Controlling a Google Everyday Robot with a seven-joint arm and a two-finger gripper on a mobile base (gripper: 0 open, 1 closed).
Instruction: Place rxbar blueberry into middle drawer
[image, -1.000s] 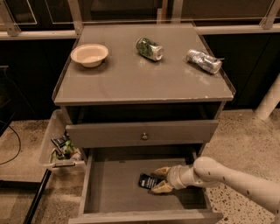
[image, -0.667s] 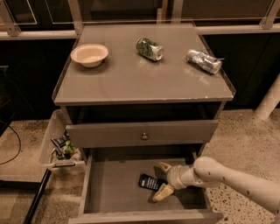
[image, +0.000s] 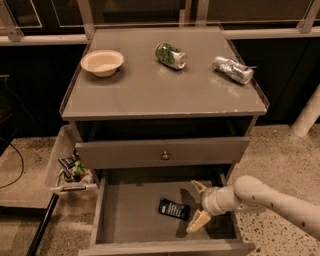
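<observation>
- Grey cabinet top (image: 150, 90) sits high above the gripper (image: 196, 206); the drawer (image: 125, 215) below it is pulled out.
- Black bar (image: 174, 209) lies flat on the drawer floor, just ahead of the fingertips (image: 197, 222), long axis pointing roughly toward them.
- Fingers are spread wide and hold nothing; a second ago they were narrower and closer to the bar.

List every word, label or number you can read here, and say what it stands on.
None can be read.
On the bar in the drawer: pale lettering, too blurred to read.
On the green can: label print, unreadable.
On the silver can: nothing legible.
On the packets in the side bin: print too small to read.
The hand, open over the drawer right of the bar, shows no markings.
</observation>
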